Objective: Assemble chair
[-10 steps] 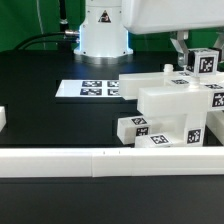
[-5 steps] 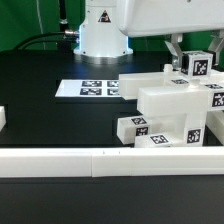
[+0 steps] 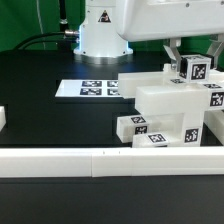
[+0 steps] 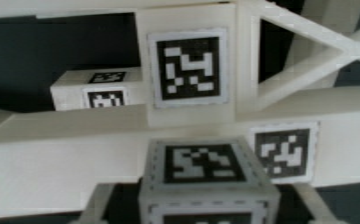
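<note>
The claw (image 3: 192, 58) pinches a tagged square post (image 3: 195, 70) from above (dark fingers flank it in the wrist view). The post is at the top of the chair (image 3: 165, 105), which is clustered at the table's (image 3: 60, 125) front edge on the exterior view's right, just behind the border rail (image 3: 90, 160). The marker board (image 3: 95, 88) lies flat further back.

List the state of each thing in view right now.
fingers: shut on the chair post.
chair post: gripped, held clear of the table.
partly built chair: resting on the table, unfinished.
small tagged piece: lying on the table beside it.
marker board: flat on the table.
</note>
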You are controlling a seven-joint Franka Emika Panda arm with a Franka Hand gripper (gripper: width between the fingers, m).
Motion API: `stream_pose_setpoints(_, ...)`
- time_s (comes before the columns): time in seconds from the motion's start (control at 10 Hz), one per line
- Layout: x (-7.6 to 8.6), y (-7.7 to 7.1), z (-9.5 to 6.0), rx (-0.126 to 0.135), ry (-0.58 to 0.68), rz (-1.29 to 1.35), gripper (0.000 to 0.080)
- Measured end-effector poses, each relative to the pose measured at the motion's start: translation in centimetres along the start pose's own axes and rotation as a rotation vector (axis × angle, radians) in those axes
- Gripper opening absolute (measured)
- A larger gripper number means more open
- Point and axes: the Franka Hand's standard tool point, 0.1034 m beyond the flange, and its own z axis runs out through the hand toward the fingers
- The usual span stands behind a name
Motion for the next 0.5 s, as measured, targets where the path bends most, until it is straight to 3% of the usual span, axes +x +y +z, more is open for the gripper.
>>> stream_pose_setpoints(0.5,0.33,0.41,-0.04,-0.006,0.019,-0.008,0.0284)
